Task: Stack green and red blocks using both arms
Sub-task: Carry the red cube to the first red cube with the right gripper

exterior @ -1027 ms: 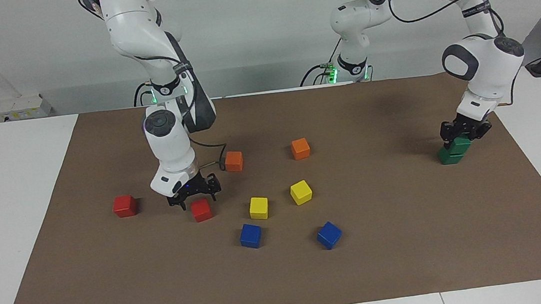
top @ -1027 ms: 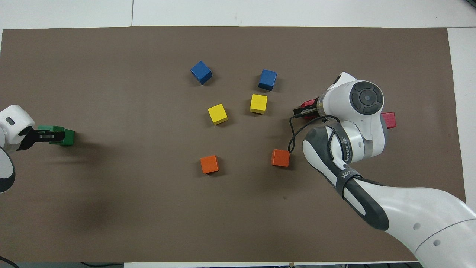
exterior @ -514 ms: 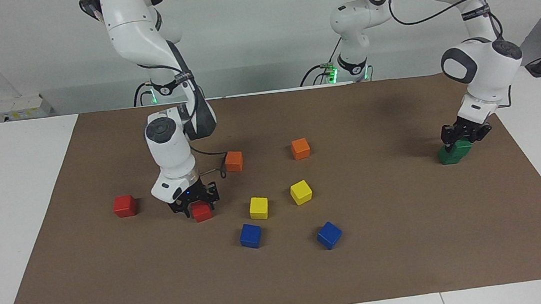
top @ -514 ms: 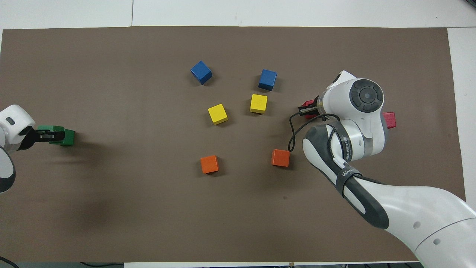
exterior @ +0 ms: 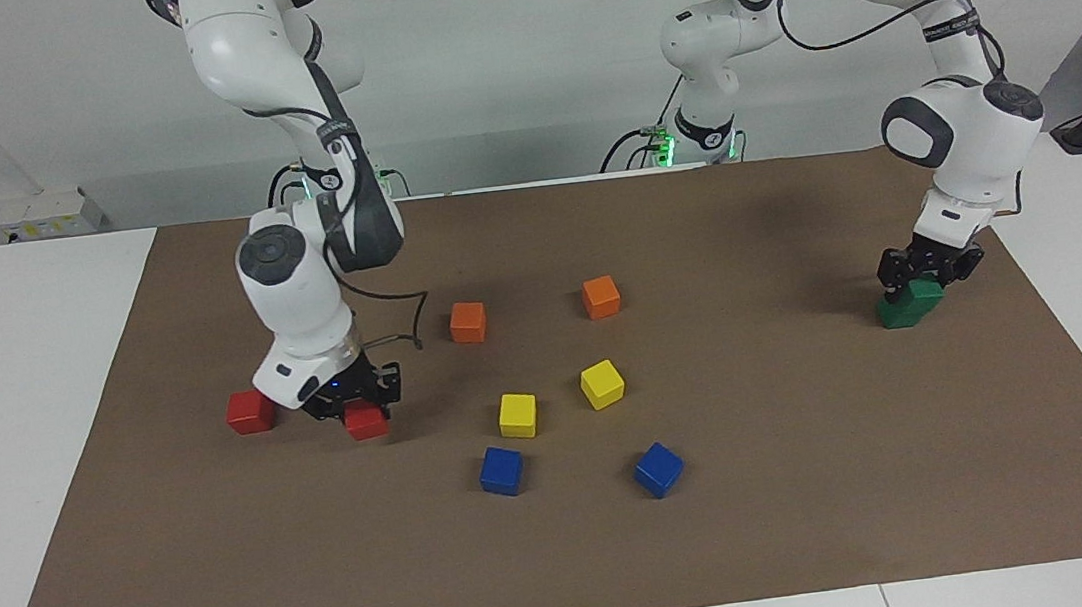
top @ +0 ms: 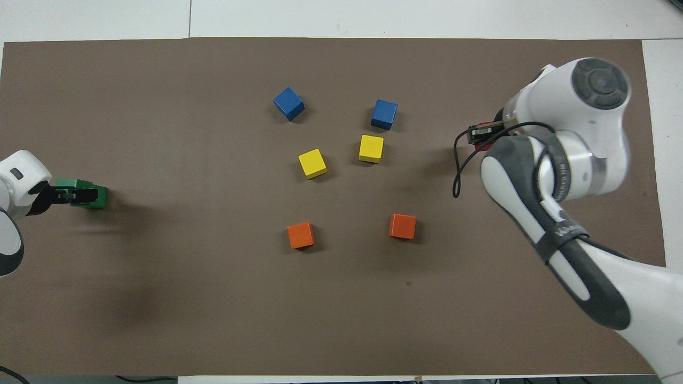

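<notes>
Only the facing view shows the second red block (exterior: 250,411).

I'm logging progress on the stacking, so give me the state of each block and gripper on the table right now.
right gripper: shut on the held red block, low over the mat.
held red block: gripped, not stacked.
loose red block: lying on the mat, untouched.
green stack: one green block on the other.
left gripper: down at the green stack's top.
orange blocks, yellow blocks, blue blocks: lying singly on the mat.

R claw (exterior: 357,403) w/ red block (exterior: 366,421); L claw (exterior: 932,269) on green stack (exterior: 909,303).
</notes>
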